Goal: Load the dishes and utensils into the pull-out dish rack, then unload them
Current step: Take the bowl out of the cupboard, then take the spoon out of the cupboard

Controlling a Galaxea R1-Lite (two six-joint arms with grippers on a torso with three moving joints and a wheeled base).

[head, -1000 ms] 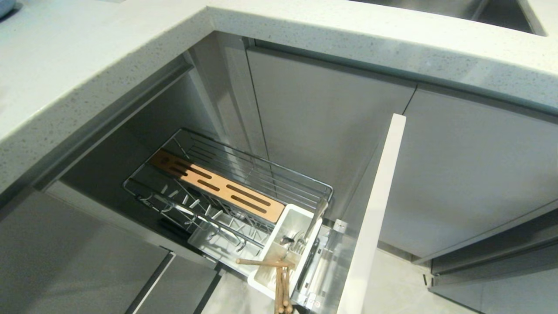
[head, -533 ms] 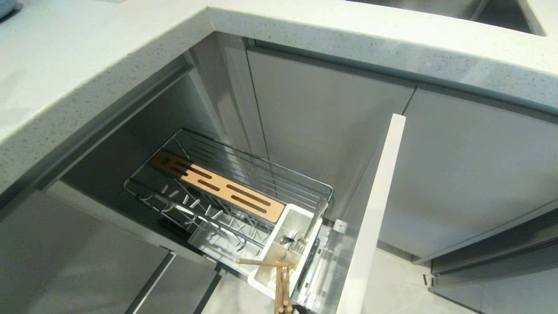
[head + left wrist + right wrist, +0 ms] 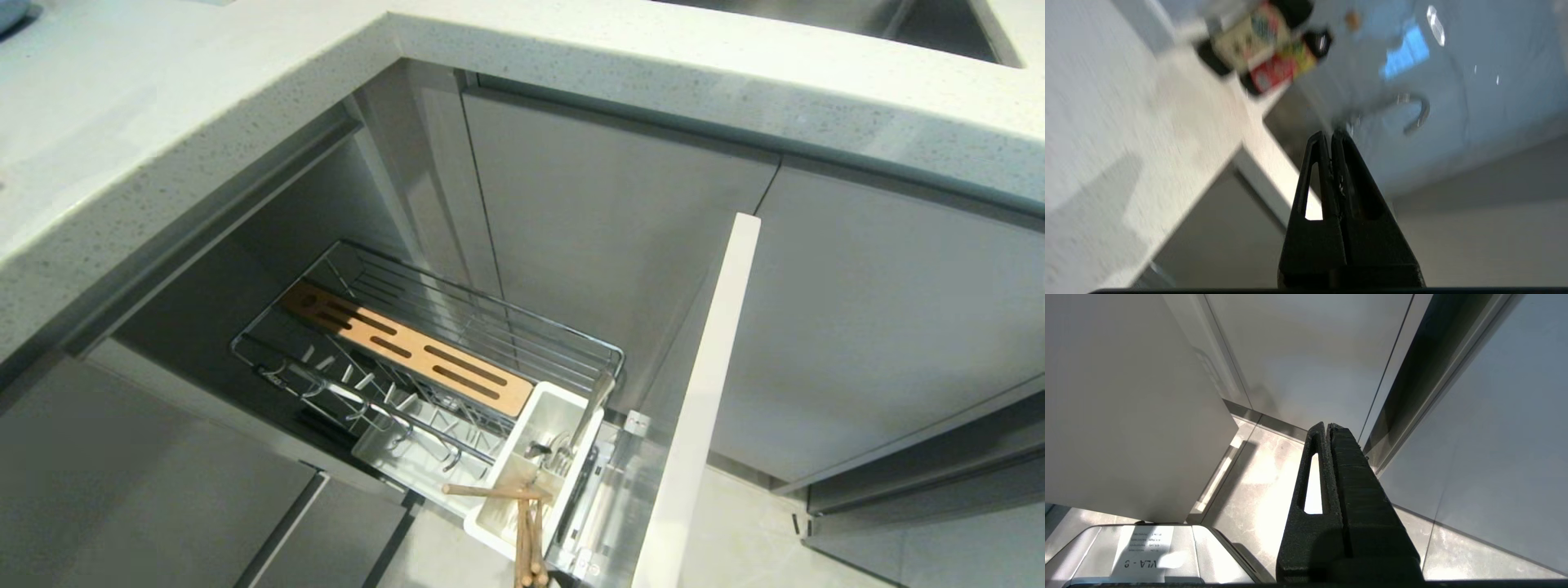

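1. Below the counter (image 3: 245, 122), the dish rack (image 3: 424, 359) is standing pulled out, chopsticks (image 3: 522, 531) and spoon (image 3: 589, 412) sitting in its tub (image 3: 563, 400).
2. Both the left gripper (image 3: 1329, 136) and the right gripper (image 3: 1327, 428) are staying closed, holding nothing.
3. Overhanging chopsticks are risking a knock.

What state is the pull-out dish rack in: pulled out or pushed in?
Pulled out: the pull-out dish rack stands clear of the cabinet, its pale front swung away.

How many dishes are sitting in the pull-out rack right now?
0. The plate prongs are bare; only chopsticks and a spoon stand in the cutlery tub. The rack's back end is in view below the counter.
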